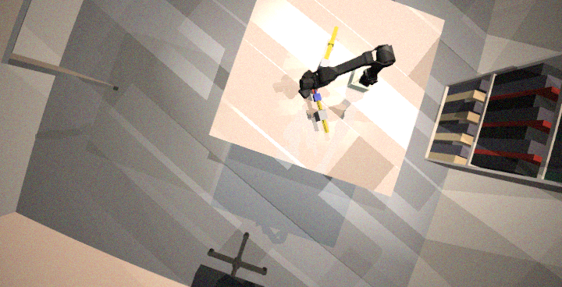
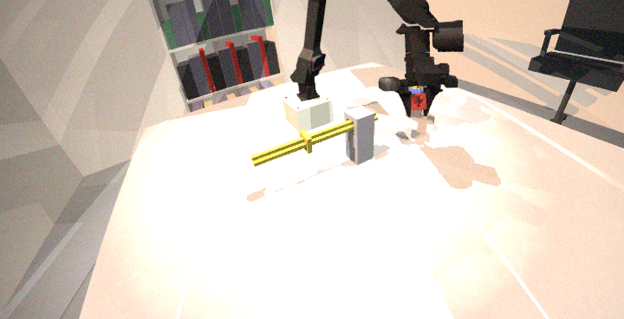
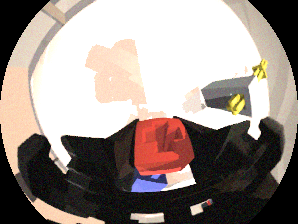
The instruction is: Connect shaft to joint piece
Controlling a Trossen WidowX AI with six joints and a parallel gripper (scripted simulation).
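Two fingers clamped on red joint piece | table edges well apart

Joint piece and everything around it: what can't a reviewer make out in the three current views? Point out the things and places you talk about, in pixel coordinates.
- Red joint piece (image 2: 419,101) (image 3: 163,146), top view: mostly hidden under the gripper (image 2: 417,113).
- Its hinges, exterior view: too small, with dark fingers flanking them.
- Fingertip contact, wrist view: dark fingers merge into one black mass.
- Blue part (image 1: 317,96) (image 2: 415,90) (image 3: 149,183), wrist view: partly hidden behind the red piece.
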